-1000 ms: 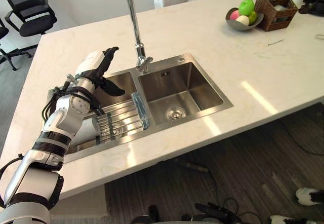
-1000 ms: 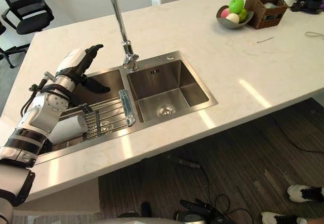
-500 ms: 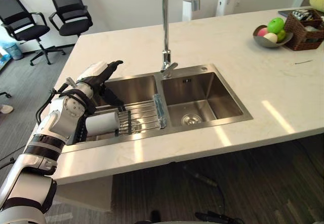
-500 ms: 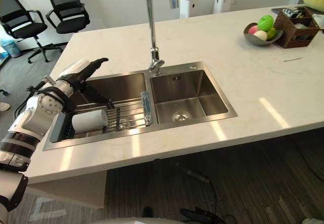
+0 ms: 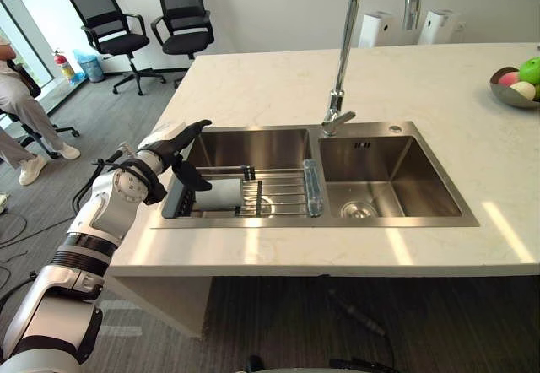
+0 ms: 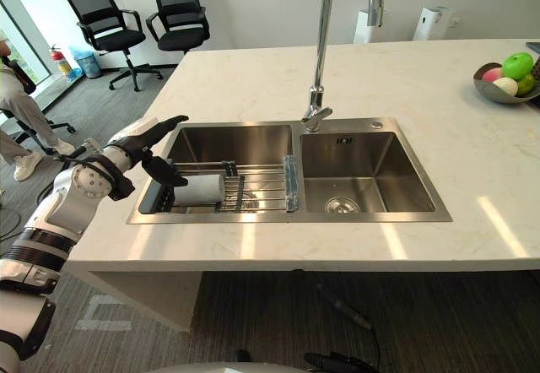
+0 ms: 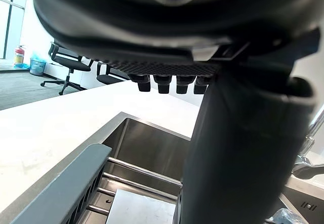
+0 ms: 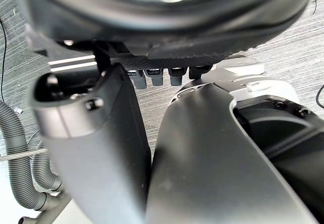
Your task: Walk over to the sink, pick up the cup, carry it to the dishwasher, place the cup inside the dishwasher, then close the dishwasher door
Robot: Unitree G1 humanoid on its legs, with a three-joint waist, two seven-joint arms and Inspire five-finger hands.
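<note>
Left eye view: the cup [image 5: 221, 196] lay on its side on the rack [image 5: 283, 196] in the left basin of the sink [image 5: 396, 220].
It looked light, rigid and smooth, probably slippery if wet, so a wrap around its round wall seemed safest. At its ten o'clock the left hand [image 5: 173, 143] hovered close, spread wide, holding nothing. The right hand [image 8: 96, 133] hung relaxed, empty.

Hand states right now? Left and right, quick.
Left hand: open, empty, beside the cup.
Right hand: open, holding nothing.
</note>
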